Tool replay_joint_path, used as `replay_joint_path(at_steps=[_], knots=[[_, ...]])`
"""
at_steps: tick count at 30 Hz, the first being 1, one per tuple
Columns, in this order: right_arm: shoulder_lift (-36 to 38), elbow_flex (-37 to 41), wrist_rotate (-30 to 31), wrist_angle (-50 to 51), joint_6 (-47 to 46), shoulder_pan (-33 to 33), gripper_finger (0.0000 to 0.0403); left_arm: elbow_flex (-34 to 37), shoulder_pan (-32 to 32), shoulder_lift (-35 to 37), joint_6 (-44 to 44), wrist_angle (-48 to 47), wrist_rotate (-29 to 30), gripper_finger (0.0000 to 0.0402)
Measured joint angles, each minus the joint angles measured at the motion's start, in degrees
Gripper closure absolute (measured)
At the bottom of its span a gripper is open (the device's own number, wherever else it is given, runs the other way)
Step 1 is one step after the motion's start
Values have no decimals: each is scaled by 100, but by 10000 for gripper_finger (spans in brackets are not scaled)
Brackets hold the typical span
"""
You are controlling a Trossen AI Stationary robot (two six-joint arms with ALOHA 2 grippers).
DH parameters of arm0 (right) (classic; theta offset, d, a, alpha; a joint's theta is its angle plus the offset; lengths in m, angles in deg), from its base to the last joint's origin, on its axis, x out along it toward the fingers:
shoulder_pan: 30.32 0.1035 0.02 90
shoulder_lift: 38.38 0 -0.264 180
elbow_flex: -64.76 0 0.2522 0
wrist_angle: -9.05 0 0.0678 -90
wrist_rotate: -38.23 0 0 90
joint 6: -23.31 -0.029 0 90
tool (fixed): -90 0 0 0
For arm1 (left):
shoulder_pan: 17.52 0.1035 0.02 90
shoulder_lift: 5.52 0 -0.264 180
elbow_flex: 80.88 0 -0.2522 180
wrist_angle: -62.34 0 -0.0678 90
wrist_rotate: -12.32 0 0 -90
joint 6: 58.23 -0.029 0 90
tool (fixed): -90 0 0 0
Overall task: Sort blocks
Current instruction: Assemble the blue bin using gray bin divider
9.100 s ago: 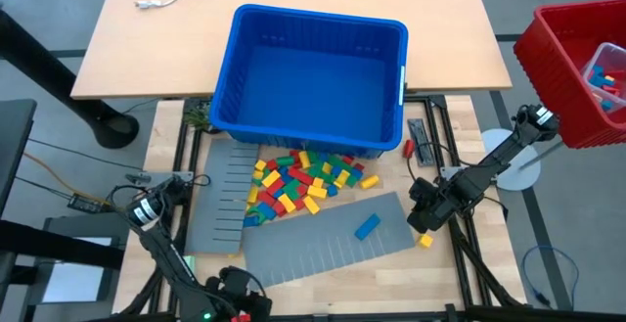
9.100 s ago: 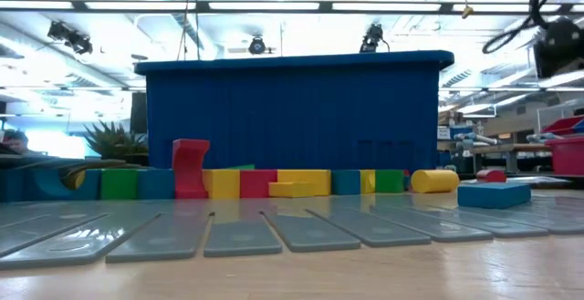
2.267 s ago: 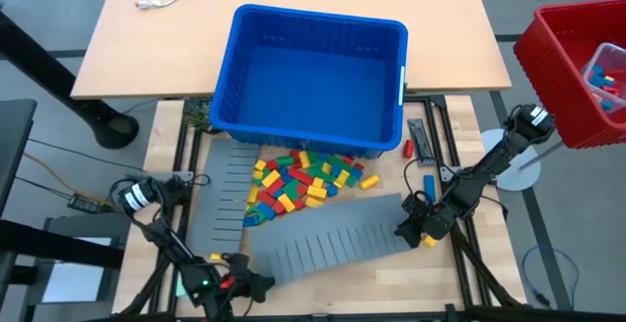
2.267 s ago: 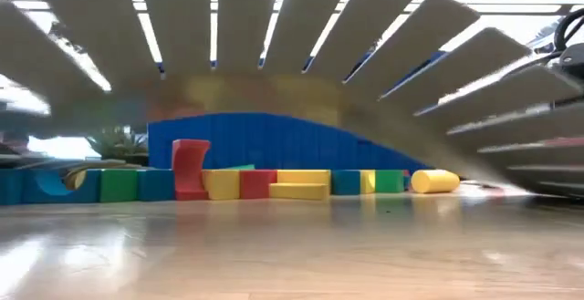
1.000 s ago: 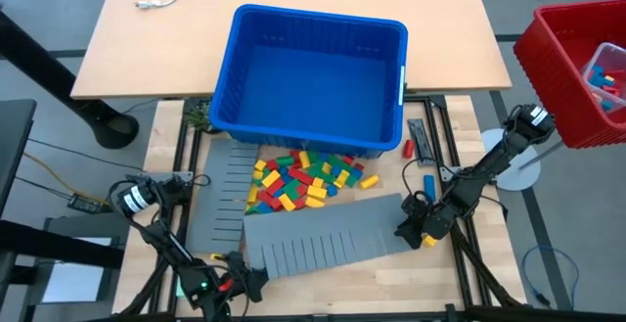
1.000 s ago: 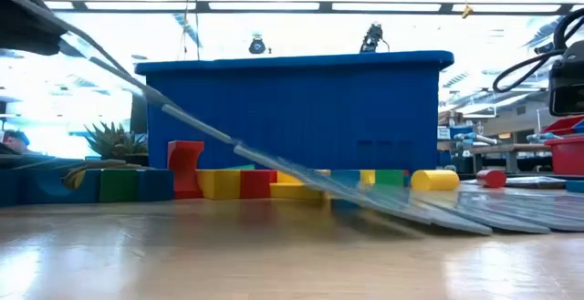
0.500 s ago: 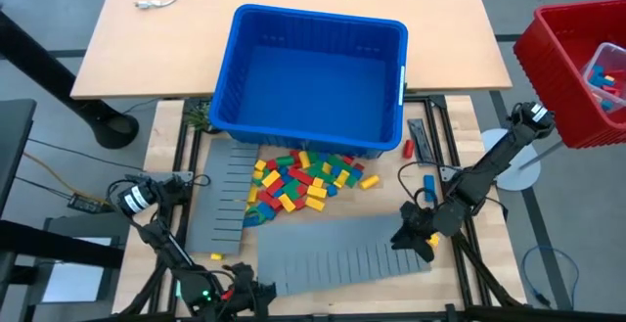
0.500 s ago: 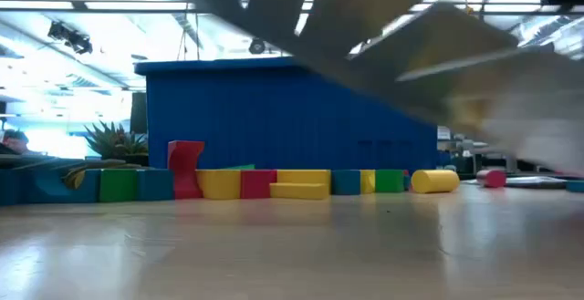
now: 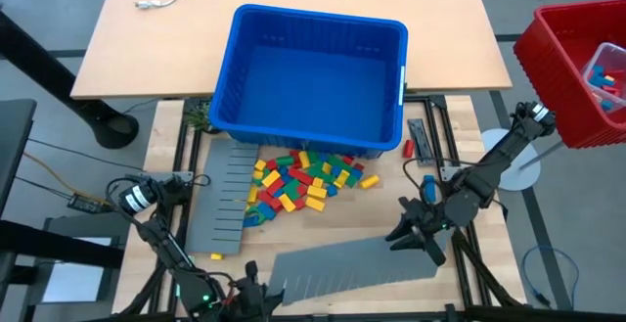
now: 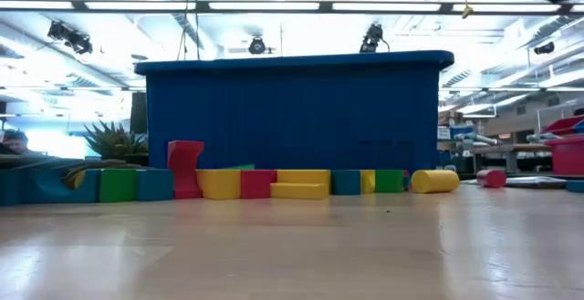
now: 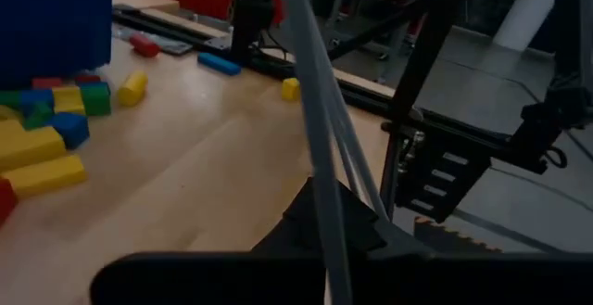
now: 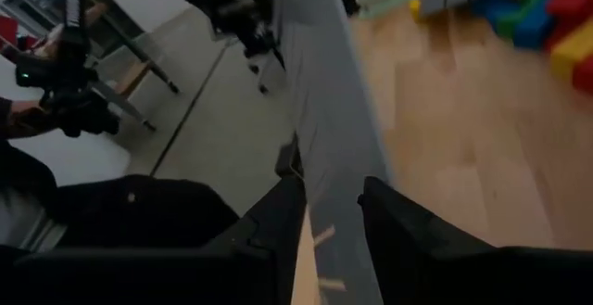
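- At the near left corner of the table, the left gripper (image 9: pixel 256 298) is clamped tight on one end of a long flat grey ridged panel (image 9: pixel 357 263), held clear of the wooden tabletop (image 9: pixel 381 209).
- Left of centre, a second flat grey ridged panel (image 9: pixel 220 193) lies on the wood, and a lone small yellow plastic brick (image 9: pixel 216 255) sits just off its near edge.
- In the middle, the blocks (image 9: pixel 298 182), dozens of small red, yellow, green and blue plastic bricks, lie in one mixed heap just in front of the large blue plastic bin (image 9: pixel 311 77); the bin appears empty.
- Right of the heap, a yellow cylinder (image 9: pixel 369 180) and a small blue brick (image 9: pixel 427 182) lie apart from the pile, with a small red piece (image 9: pixel 408 148) near the bin's right corner.
- On the right, the right gripper (image 9: pixel 419 232) is opening, the panel's other end between its dark fingers (image 12: pixel 278 214).
- Far right, off the table, a red plastic crate (image 9: pixel 577 68) holds a clear tub with a few coloured pieces.
- Judged from this, sorting has barely begun: no colour groups are visible and nearly every block is left to place.
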State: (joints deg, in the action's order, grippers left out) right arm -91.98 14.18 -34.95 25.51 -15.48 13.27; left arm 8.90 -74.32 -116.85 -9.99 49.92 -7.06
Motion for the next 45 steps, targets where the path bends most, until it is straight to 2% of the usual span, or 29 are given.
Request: replay_joint_path(at_steps=[3, 8, 12, 17, 23, 31, 33, 35, 38, 39, 45], knots=[[0, -188, 0, -1, 124, 2, 275, -25, -2, 0, 4, 9, 0, 400], [7, -597, 0, 263, 457, 2, 224, -25, -4, 0, 16, 57, -2, 400], [11, -1194, 31, 1441, 917, -78, 191, -25, -4, 0, 7, 102, -4, 399], [4, -1593, 84, 2731, 1029, -432, 188, -25, -7, 0, -9, 101, -6, 399], [-315, -1436, -1128, 2994, 853, -916, 209, -25, 7, 7, -263, 219, 68, 399], [-892, -1436, -2189, 2879, 1280, -1275, 229, -25, 55, 44, -302, 216, 155, 399], [-963, -1436, -2573, 2859, 1283, -1350, 249, -25, 74, 46, -300, 220, 189, 399], [-993, -1436, -2839, 2802, 1248, -1399, 286, -25, 92, 46, -299, 230, 202, 399], [-997, -1436, -2968, 2710, 1468, -1408, 370, -25, 140, 46, -294, 361, 97, 397], [-998, -1436, -2994, 2702, 1554, -1408, 385, -25, 170, 48, -292, 363, -8, 396], [-958, -1441, -2862, 2699, 1464, -1411, 399, -25, 293, 87, -223, 327, -381, 369]])
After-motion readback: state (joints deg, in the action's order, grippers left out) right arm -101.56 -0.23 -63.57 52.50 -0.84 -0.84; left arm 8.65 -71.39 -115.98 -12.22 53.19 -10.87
